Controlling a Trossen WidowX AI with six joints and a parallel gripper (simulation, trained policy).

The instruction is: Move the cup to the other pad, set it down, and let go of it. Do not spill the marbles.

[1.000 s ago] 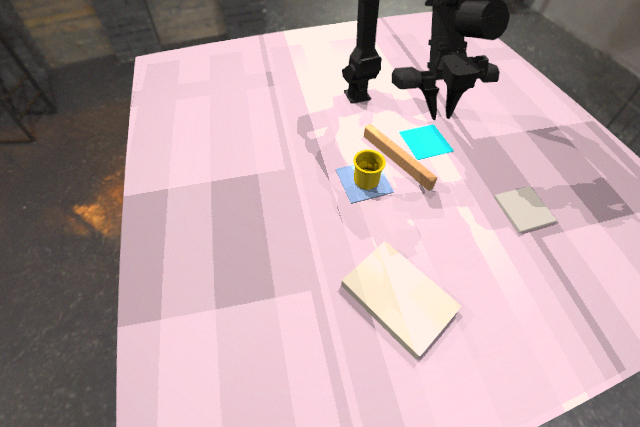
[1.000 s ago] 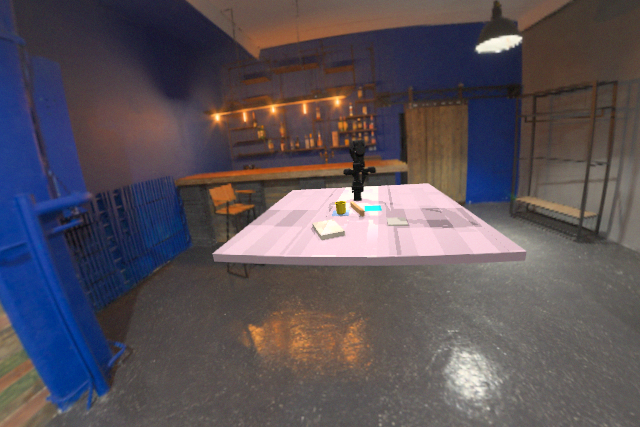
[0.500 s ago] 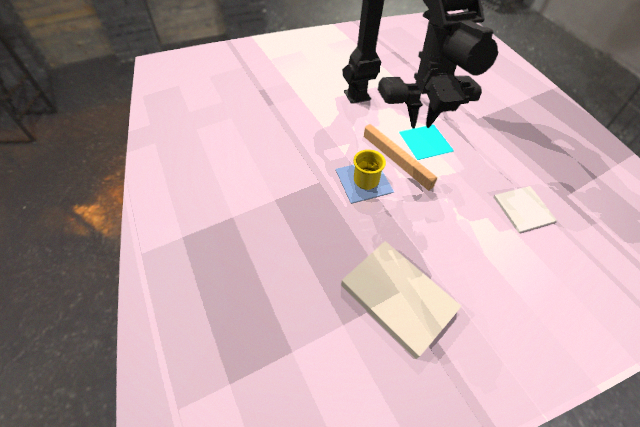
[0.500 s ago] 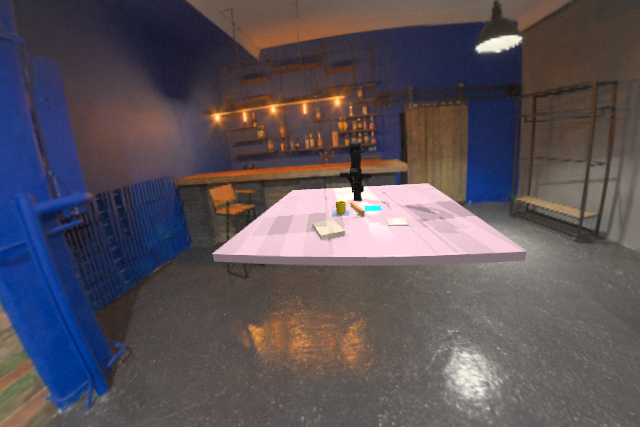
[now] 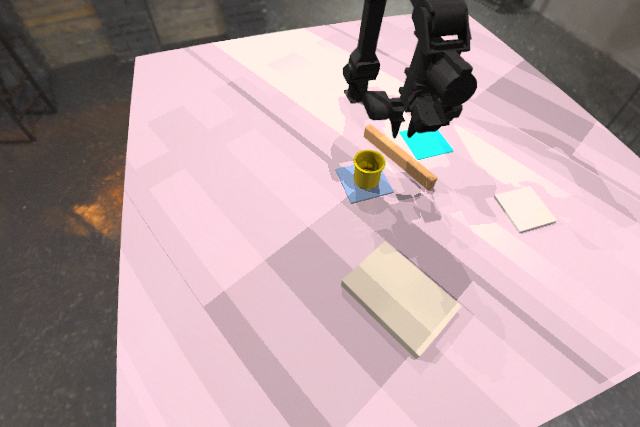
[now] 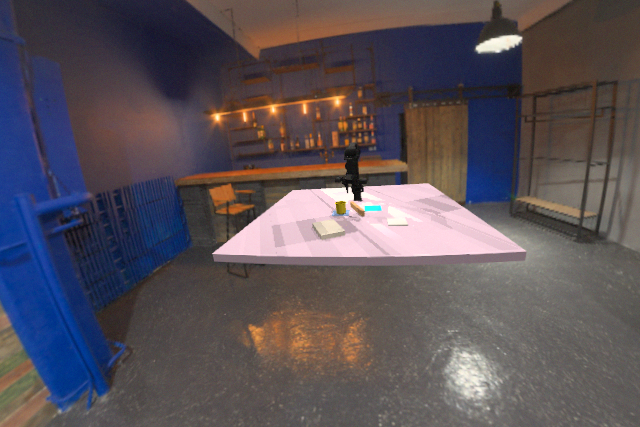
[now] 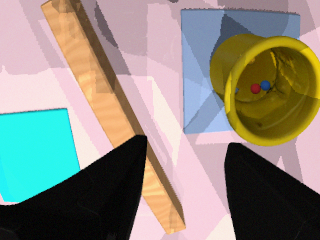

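A yellow cup [image 5: 366, 177] [image 6: 340, 207] [image 7: 220, 70] stands upright on the blue pad [image 5: 356, 196] [image 6: 334, 213] [image 7: 197, 45]. In the wrist view a red marble [image 7: 255, 88] and a blue marble [image 7: 265, 85] lie inside it, with part of another at the rim's edge. The cyan pad [image 5: 427, 145] [image 6: 372, 208] [image 7: 37, 150] has nothing on it. My gripper [image 5: 403, 134] [image 7: 187, 150] is partly open and empty. It hangs above the table near the wooden bar, between the two pads. In the wrist view the cup is beyond the right fingertip, not between the fingers.
A wooden bar [image 5: 400, 157] [image 6: 357, 208] [image 7: 105, 100] lies between the two pads. A thick beige block [image 5: 400, 298] [image 6: 328, 228] lies nearer the top camera. A thin off-white square tile [image 5: 524, 209] [image 6: 397, 221] lies on the cyan pad's side of the table.
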